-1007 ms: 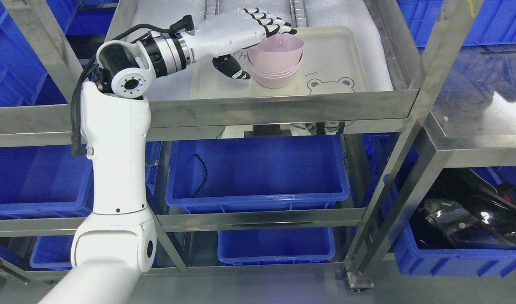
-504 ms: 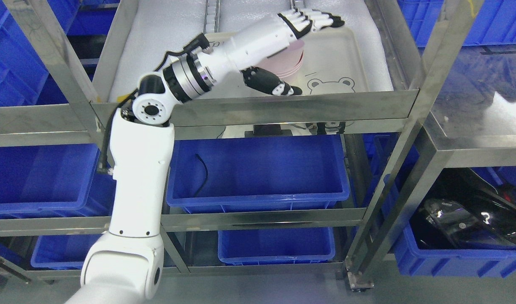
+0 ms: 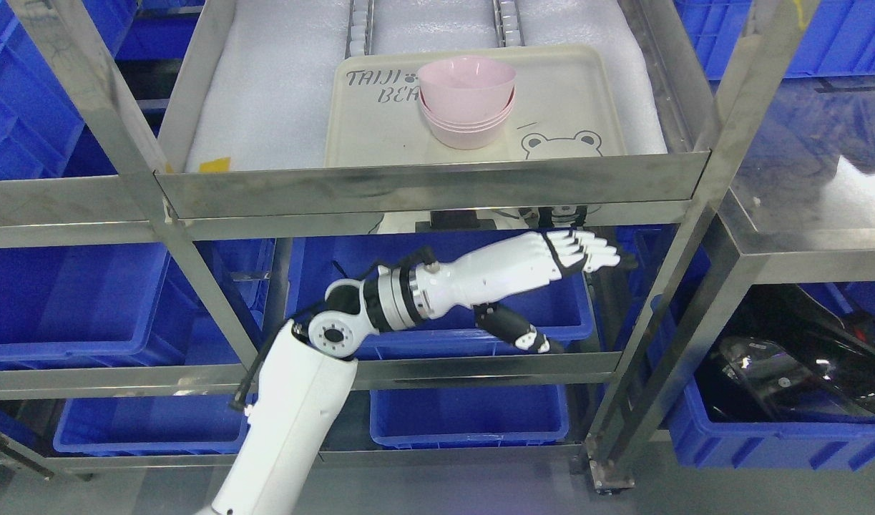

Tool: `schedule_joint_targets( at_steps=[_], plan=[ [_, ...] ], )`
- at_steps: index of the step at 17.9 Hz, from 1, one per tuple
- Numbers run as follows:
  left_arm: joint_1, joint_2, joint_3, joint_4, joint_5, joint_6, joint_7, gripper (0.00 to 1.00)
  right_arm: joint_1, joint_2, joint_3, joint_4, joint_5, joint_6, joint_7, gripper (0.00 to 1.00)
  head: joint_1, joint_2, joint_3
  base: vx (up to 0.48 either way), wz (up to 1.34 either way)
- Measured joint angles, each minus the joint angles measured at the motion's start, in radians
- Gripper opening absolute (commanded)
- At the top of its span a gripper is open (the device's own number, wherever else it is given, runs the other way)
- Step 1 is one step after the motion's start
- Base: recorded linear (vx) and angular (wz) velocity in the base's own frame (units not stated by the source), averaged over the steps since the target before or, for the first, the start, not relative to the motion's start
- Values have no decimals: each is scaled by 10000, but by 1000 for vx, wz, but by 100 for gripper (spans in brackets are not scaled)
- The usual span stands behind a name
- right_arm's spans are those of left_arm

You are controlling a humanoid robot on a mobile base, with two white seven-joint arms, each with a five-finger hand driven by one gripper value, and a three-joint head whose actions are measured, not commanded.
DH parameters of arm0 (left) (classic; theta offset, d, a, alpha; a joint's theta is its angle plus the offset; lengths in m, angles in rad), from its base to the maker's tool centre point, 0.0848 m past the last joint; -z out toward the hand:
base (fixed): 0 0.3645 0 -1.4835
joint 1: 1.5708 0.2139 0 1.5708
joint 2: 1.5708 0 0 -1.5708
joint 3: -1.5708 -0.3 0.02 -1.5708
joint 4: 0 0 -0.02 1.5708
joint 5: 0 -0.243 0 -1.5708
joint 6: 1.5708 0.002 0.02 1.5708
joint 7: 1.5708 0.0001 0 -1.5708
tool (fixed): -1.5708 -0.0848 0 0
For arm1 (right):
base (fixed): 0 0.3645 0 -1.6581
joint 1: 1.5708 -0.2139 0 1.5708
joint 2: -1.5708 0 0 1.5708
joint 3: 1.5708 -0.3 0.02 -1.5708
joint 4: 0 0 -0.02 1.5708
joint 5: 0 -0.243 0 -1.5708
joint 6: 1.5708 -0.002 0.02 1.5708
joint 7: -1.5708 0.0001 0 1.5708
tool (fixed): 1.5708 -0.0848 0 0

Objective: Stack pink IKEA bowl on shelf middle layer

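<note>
Pink bowl (image 3: pixel 467 84) atop the stack on the tray (image 3: pixel 365 129), well above the empty, straight-fingered left hand (image 3: pixel 544 268).

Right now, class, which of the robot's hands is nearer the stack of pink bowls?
Left. The left hand hangs open below the pink bowls, in front of the shelf. The right hand isn't in view.

We see a cream tray (image 3: pixel 380 136) printed with a bear outline lying on white foam padding (image 3: pixel 265 93). Below, a large blue bin (image 3: pixel 351 315) sits in the metal frame, a black cable (image 3: pixel 345 286) trailing inside it. Another blue bin (image 3: pixel 466 418) sits lower down, and more blue bins (image 3: pixel 72 300) fill the left side. At the lower right we find a glossy black object (image 3: pixel 802 365) resting in a blue crate (image 3: pixel 766 436).
</note>
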Motion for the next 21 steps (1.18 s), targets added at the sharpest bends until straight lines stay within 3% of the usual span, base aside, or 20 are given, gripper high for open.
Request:
schedule_joint_targets(
  at_steps=[4, 11, 21],
  plan=[
    [1783, -17, 317, 344, 110, -4, 686, 100, 0, 0, 0, 0, 0, 0, 0, 100, 0, 0, 0, 0, 0],
    [3361, -36, 1419, 1178, 300, 85, 5376, 100, 0, 0, 0, 0, 0, 0, 0, 100, 0, 0, 0, -7, 15],
    [3465, -45, 2572, 943, 1274, 4124, 6239, 100, 0, 0, 0, 0, 0, 0, 0, 100, 0, 0, 0, -14, 37]
  ],
)
